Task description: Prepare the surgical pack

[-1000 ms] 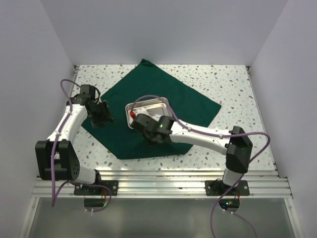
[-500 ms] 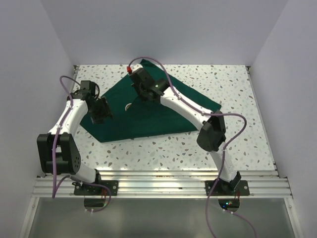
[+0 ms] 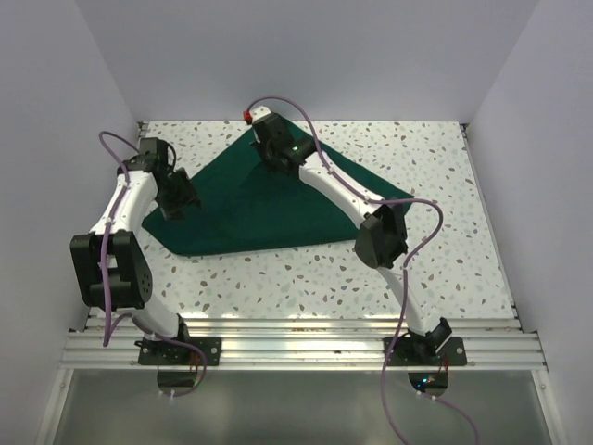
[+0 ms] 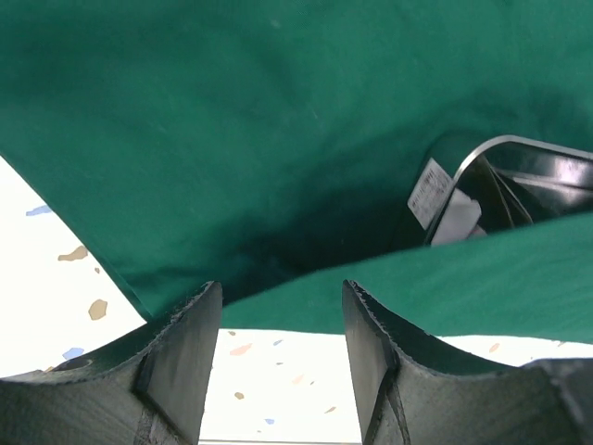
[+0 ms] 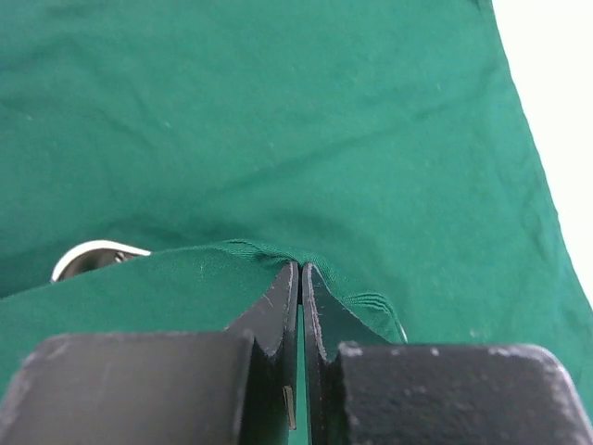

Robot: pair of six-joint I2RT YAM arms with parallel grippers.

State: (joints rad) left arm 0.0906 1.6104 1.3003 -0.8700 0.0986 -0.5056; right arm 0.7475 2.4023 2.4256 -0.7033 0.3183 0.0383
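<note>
Though illegible, label (image 4: pixel 429 191) (white) by tray (image 4: pixel 484 152).

Seen from above, soft, even light falls on my speckled white table (image 3: pixel 445 185). My arms lay only faint shadows on the large dark green cloth (image 3: pixel 241 218). In my left wrist view the table glares almost white. The cloth's fold is deep in shadow around the shiny rectangular steel tray (image 4: pixel 519 176), whose rim catches a bright line. My left fingers (image 4: pixel 181 362) and right fingers (image 5: pixel 269 315) look dark and soft-edged up close, while the cloth's weave beyond reads sharp.
</note>
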